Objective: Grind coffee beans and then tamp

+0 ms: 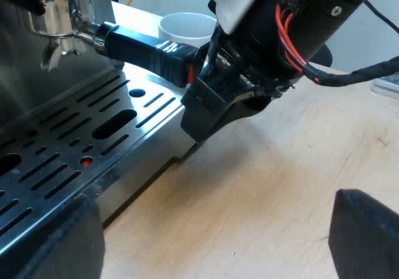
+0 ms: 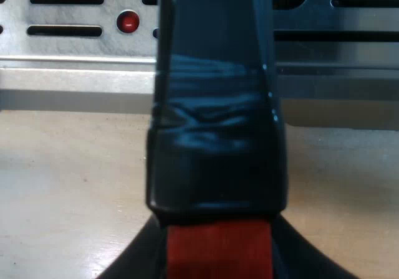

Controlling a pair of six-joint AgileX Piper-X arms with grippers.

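Item: metal holder with a black handle ending in red (image 1: 134, 44), locked into the front of the steel espresso machine (image 1: 25, 80) above its slotted metal drip tray (image 1: 75, 148), with the handle reaching out over the pale wooden bench (image 1: 280, 167). Right gripper (image 2: 218, 257): black fingers (image 2: 140, 260) pressed to either side of the handle's red end, pinching it. Left gripper (image 1: 209, 248): fingers (image 1: 365, 235) spread wide, hovering low over the bench by the tray's edge; a round white mug (image 1: 187, 27) stands beyond the handle.
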